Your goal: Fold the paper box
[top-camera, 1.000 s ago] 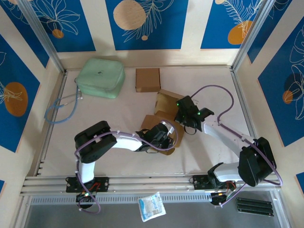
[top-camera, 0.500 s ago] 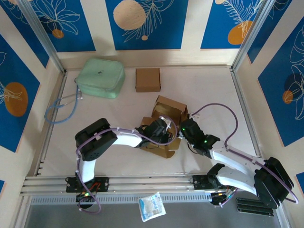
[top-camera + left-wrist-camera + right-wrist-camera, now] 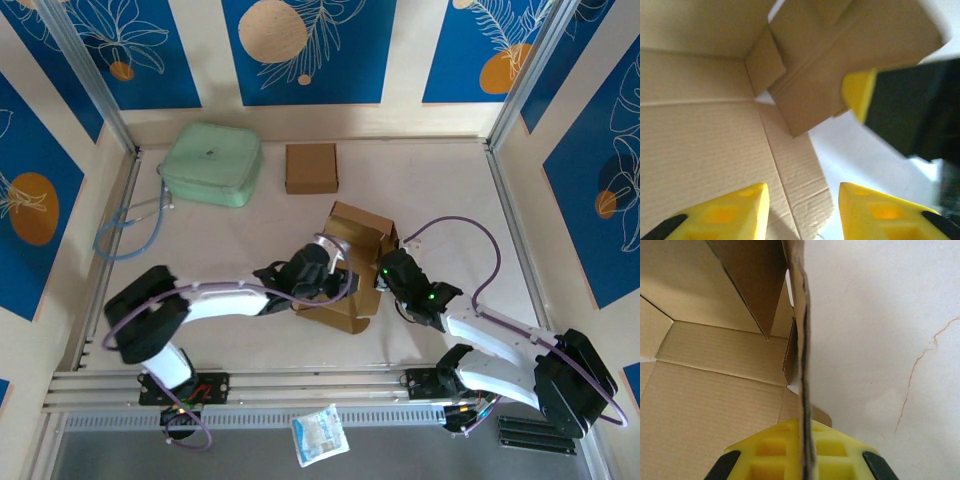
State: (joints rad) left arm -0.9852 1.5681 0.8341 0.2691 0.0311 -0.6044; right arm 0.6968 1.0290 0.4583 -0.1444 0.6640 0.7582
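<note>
Half-folded cardboard box (image 3: 358,228) in the middle of the tabletop (image 3: 450,180), one pincer gripping it.
My right pincer (image 3: 802,452) is clamped on the thin upright edge of a box wall, on the box's right side. My left pincer (image 3: 802,210) stands partly parted over the box's inner floor, gripping nothing. The box sits open between my two arms, flaps raised. A green pouch (image 3: 212,165) and a smaller closed carton (image 3: 311,167) lie well behind it.
</note>
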